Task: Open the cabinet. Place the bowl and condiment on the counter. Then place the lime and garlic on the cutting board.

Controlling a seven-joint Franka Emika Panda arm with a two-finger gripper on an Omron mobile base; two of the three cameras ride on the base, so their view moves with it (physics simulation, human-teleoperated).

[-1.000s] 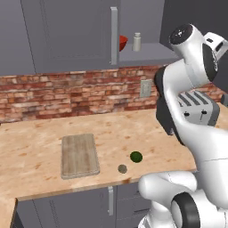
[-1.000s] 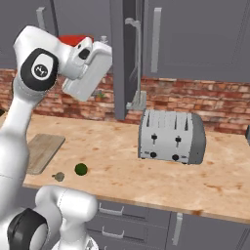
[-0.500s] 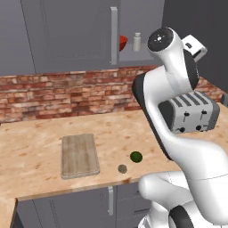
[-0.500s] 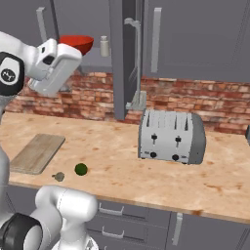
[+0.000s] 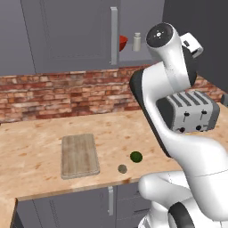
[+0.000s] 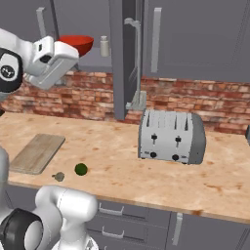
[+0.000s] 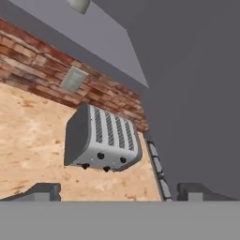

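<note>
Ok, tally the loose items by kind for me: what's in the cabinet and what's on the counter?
Bowl, red, in cabinet: 1
Condiment shaker, in cabinet: 1
Lime, on counter: 1
Garlic, on counter: 1
Cutting board: 1
Toaster: 1
Total: 6

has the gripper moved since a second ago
Yes. In the right base view the gripper has swung left, away from the open cabinet door, and now sits below the red bowl.

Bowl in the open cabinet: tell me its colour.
Glossy red. The bowl shows best in the right base view.
</note>
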